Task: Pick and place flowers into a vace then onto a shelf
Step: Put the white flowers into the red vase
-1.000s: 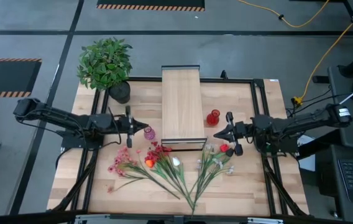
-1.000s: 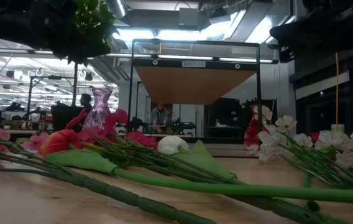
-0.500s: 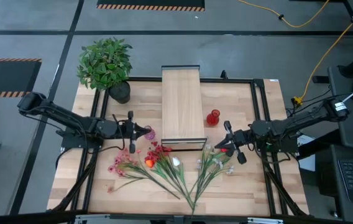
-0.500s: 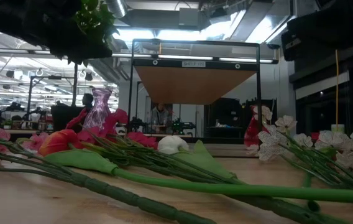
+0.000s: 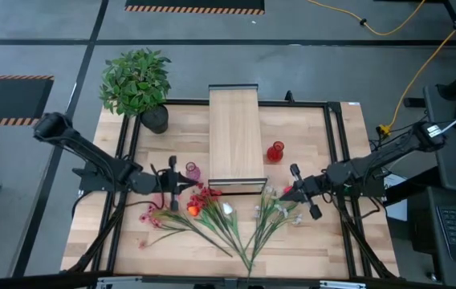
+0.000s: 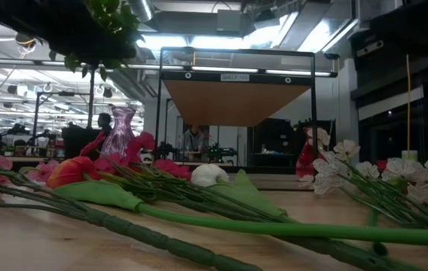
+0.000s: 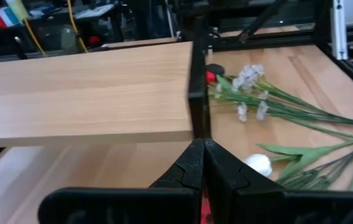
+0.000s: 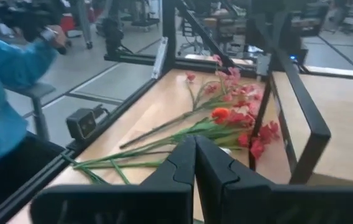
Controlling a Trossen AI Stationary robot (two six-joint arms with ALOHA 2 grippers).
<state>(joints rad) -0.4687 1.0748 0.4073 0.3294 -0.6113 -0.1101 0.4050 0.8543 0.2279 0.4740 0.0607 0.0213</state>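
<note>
Left gripper (image 5: 186,184), fingers pressed together and holding nothing, is hanging just beside the red blossoms of the flowers (image 5: 212,215), whose stalks are fanning toward the table's near edge, while the equally closed, empty right gripper (image 5: 291,189) is hovering by the white ones

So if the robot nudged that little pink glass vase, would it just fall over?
Quite possibly. The pink vase is tall and narrow with a pinched neck, so a push up high would probably tip it. It stands empty, so it is likely light. It looks like glass, so probably smooth for the left gripper nearby and breakable.
</note>
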